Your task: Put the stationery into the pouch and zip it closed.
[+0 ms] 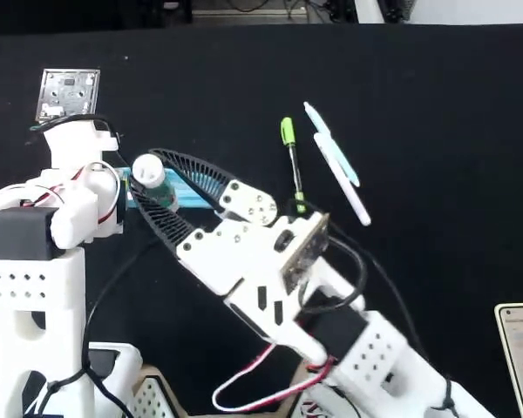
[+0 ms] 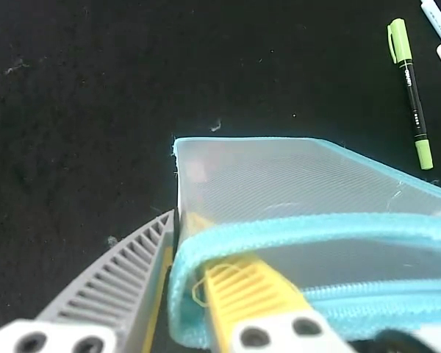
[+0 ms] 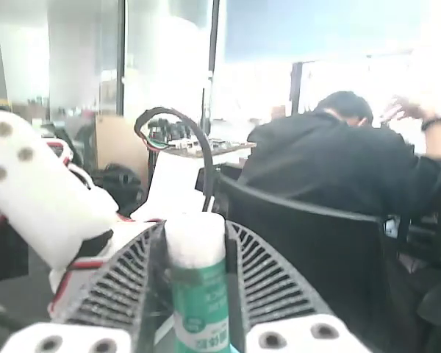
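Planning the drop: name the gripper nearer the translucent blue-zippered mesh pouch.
Left. The left gripper clamps the translucent mesh pouch at its rim; the right gripper holds a white-capped, green-labelled glue stick above it.

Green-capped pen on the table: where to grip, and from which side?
Best bet: the black mid-barrel of the green-capped pen, straight from above, closing across its width. It lies flat on the table, and the white pens beside it leave a gap.

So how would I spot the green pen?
On the black table, find the pouch. The green pen lies nearest it: dark barrel, lime ends, whereas the two pens beside it are white and pale blue.
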You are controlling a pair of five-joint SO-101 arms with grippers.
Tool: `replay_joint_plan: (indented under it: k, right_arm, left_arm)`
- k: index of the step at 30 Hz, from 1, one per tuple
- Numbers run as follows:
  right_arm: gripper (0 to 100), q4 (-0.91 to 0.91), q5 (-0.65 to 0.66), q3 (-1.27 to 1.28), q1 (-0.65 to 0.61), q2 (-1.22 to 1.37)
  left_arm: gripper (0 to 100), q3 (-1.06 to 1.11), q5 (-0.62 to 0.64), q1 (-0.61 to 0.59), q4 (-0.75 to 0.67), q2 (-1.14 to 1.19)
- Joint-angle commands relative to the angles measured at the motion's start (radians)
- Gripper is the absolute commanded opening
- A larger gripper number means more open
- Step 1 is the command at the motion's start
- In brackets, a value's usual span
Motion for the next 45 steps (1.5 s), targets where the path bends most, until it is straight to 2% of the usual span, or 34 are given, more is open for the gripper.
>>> replay_joint_plan:
  k: [1,12,25,29,34,37,41,45]
  right_arm:
    - [1.1,-0.160,0.002,0.081,0.012,0.004]
    - [1.1,-0.295,0.002,0.189,0.157,0.004]
    - [1.2,-0.267,0.000,0.231,0.120,0.035]
    - [1.9,-0.020,0.000,0.131,0.032,0.044]
    - [16.0,0.252,-0.005,-0.001,0.014,0.042]
    - [18.8,0.358,0.000,-0.067,0.021,0.035]
    - [18.8,0.545,0.000,-0.232,0.097,0.035]
    - [18.8,0.786,-0.005,-0.453,0.265,0.035]
  left_arm:
    - [3,-0.013,0.006,-0.004,0.021,0.005]
    - [3,-0.016,0.008,-0.002,0.021,0.005]
    - [3,-0.019,0.008,-0.002,0.018,0.005]
    - [3,-0.021,0.006,-0.002,0.020,0.005]
    - [3,-0.018,0.006,-0.002,0.018,0.005]
    - [3,-0.018,0.006,-0.002,0.018,0.005]
    - [3,-0.016,0.005,-0.002,0.018,0.005]
    - [3,-0.015,0.005,-0.005,0.020,0.005]
